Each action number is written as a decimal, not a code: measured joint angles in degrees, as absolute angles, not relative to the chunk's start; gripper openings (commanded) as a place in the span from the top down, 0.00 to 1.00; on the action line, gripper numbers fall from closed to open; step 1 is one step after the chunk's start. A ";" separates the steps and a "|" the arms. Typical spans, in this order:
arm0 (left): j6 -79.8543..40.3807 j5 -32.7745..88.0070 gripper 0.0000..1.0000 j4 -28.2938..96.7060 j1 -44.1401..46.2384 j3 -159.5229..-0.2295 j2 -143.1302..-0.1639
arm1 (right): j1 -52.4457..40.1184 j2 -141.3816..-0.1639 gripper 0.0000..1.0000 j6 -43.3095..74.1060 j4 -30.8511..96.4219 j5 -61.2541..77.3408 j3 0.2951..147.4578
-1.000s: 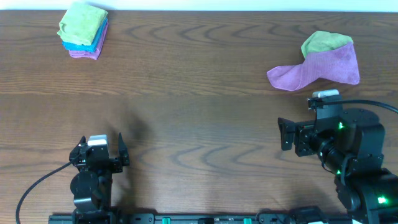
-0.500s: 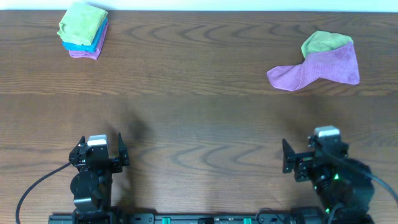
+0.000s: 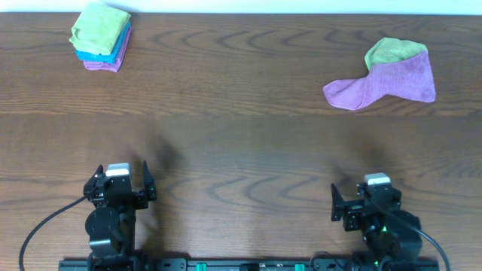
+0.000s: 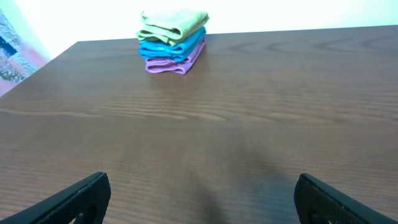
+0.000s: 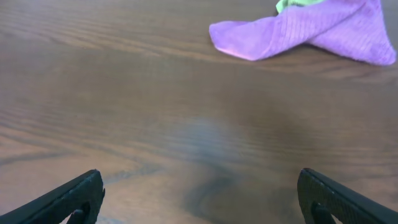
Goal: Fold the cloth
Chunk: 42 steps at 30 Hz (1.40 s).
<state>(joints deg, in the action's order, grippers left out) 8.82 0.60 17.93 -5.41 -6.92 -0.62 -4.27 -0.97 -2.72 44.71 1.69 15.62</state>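
The lime-green cloth (image 3: 99, 25) lies folded on top of a small stack at the far left of the table, over a blue and a purple folded cloth. It also shows far ahead in the left wrist view (image 4: 174, 25). No white tag shows. My left gripper (image 3: 123, 176) is open and empty near the front edge, far from the stack; its jaws are wide apart in the left wrist view (image 4: 202, 199). My right gripper (image 3: 365, 200) is open and empty at the front right, with bare wood between its fingers (image 5: 199, 196).
A purple cloth (image 3: 392, 83) lies crumpled at the far right, partly over a yellower-green cloth (image 3: 390, 50). The purple cloth shows ahead in the right wrist view (image 5: 305, 31). The table's far edge runs just behind both piles.
My right arm has drawn back from near the purple cloth toward the front edge. The left arm and the cloths have not moved.
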 measured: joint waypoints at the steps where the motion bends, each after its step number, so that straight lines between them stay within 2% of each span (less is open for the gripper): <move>1: 8.82 0.60 0.05 17.93 -5.41 -6.92 -0.62 | -4.29 -0.89 0.01 -2.72 44.71 1.69 14.83; 9: 8.82 0.60 0.05 17.93 -5.41 -6.92 -0.62 | -4.29 -0.84 0.01 -2.72 44.49 1.69 10.09; 42: 8.82 0.60 0.05 17.93 -5.41 -6.92 -0.62 | -4.27 -0.84 0.01 -2.72 43.90 1.69 10.04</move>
